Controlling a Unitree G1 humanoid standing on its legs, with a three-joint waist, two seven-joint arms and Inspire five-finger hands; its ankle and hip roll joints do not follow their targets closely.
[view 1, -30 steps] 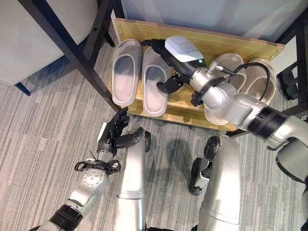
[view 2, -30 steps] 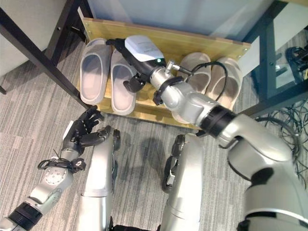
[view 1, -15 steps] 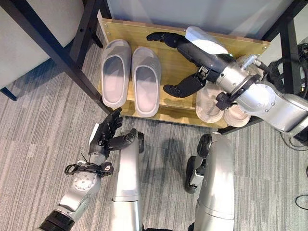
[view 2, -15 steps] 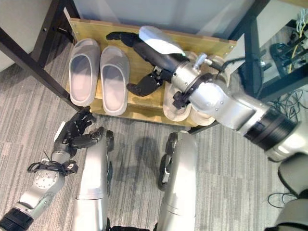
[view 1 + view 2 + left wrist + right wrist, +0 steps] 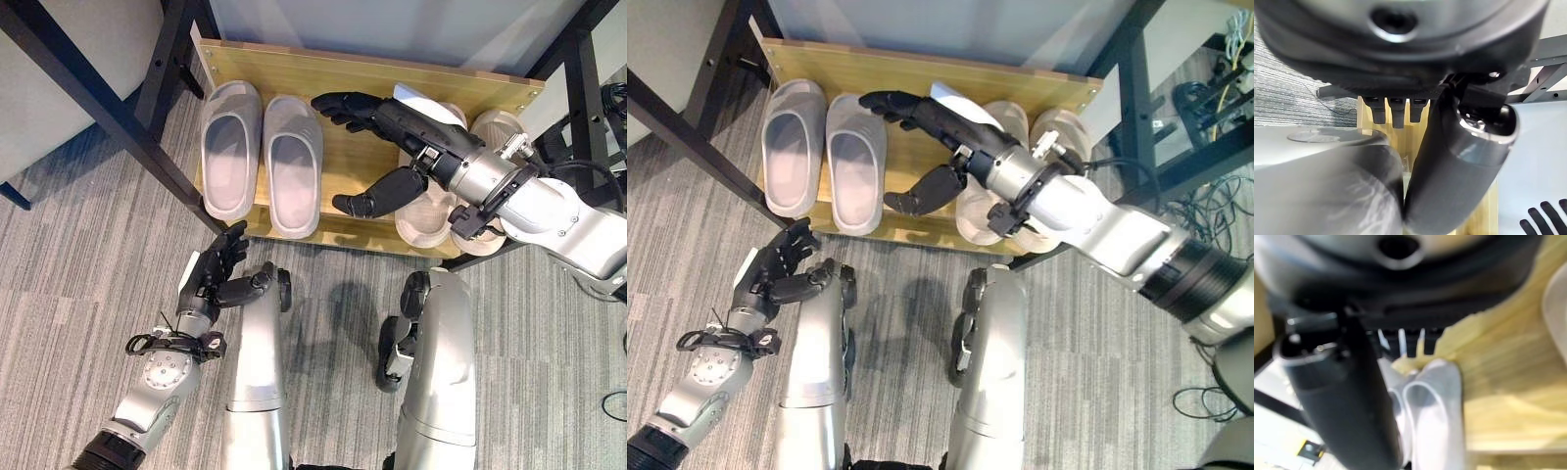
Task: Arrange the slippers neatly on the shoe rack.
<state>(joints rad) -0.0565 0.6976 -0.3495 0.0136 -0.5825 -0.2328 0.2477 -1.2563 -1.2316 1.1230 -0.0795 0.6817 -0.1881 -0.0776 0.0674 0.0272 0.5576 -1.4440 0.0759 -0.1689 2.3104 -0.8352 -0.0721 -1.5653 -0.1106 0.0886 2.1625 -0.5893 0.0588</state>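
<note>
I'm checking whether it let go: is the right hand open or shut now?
Open. The right hand hovers over the shoe rack with fingers stretched out and thumb spread, holding nothing; the grey slippers lie apart from it.

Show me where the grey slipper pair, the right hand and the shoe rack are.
grey slipper pair (image 5: pixel 294 162): left eye view, right slipper's strap.
right hand (image 5: pixel 416 132): left eye view, its back.
shoe rack (image 5: pixel 362 78): left eye view, bare wooden shelf.

Grey slippers (image 5: pixel 1432 406) on wooden shelf (image 5: pixel 1508 382)

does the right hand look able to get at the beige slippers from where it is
Probably yes. The right hand is open over the wooden shelf, right beside the beige slippers, with nothing between them; the grey slippers lie apart on its other side.
</note>
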